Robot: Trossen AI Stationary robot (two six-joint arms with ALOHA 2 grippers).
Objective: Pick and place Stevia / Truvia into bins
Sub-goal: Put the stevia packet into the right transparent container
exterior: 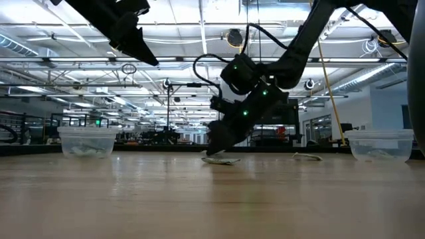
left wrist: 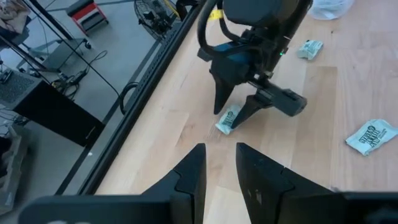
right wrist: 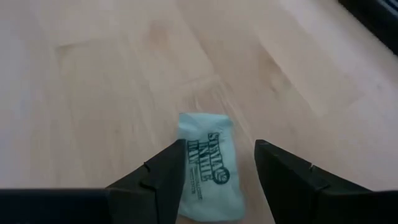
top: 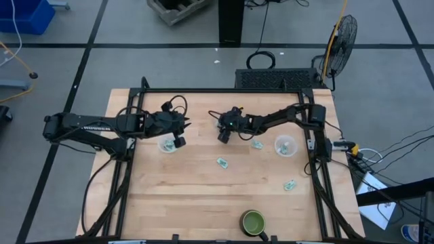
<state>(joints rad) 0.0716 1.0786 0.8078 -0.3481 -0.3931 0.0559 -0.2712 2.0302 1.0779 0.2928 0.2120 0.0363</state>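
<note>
A pale green Stevia sachet (right wrist: 208, 168) lies flat on the table near its far middle. My right gripper (right wrist: 219, 147) is open and slants down over it, one fingertip on each side of the sachet (left wrist: 228, 121), just above it (exterior: 221, 160). My left gripper (left wrist: 220, 149) is open with nothing between its fingers and hangs high above the table, to the right of the left bin (top: 167, 144). The right bin (top: 285, 145) stands near the right rail. More sachets lie flat on the wood (top: 222, 162) (top: 257, 144) (top: 290, 184).
A green dark-rimmed bowl (top: 253, 221) stands near the table's front edge. Black rails (top: 319, 156) run along the table's left, right and far sides. Bare wood (top: 176, 196) fills the near left part of the table.
</note>
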